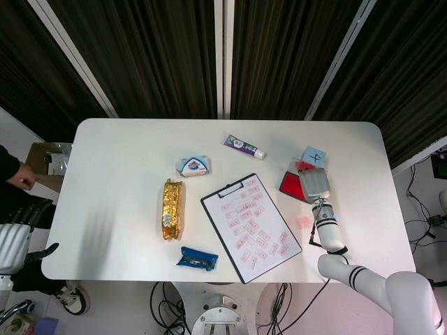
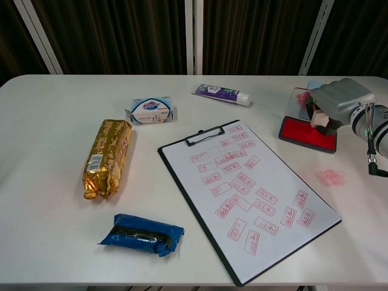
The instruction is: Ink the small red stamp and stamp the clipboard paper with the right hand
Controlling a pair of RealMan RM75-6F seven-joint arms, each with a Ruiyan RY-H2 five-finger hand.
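Note:
My right hand (image 2: 338, 102) is down at the far right end of the red ink pad (image 2: 303, 134), fingers curled down. It grips the small red stamp (image 2: 317, 119), of which only a pale red-tinged tip shows, down at the pad. In the head view the right hand (image 1: 314, 183) covers the ink pad's (image 1: 289, 184) right side. The clipboard paper (image 2: 248, 188), covered with several red stamp marks, lies to the left of the pad. My left hand (image 1: 15, 241) hangs off the table's left edge, fingers apart and holding nothing.
A purple tube (image 2: 220, 93), a tissue pack (image 2: 150, 110), a gold package (image 2: 108, 157) and a blue packet (image 2: 145, 233) lie on the table's left and middle. A red ink smear (image 2: 330, 177) marks the table by the clipboard. A blue card (image 1: 314, 155) lies behind the pad.

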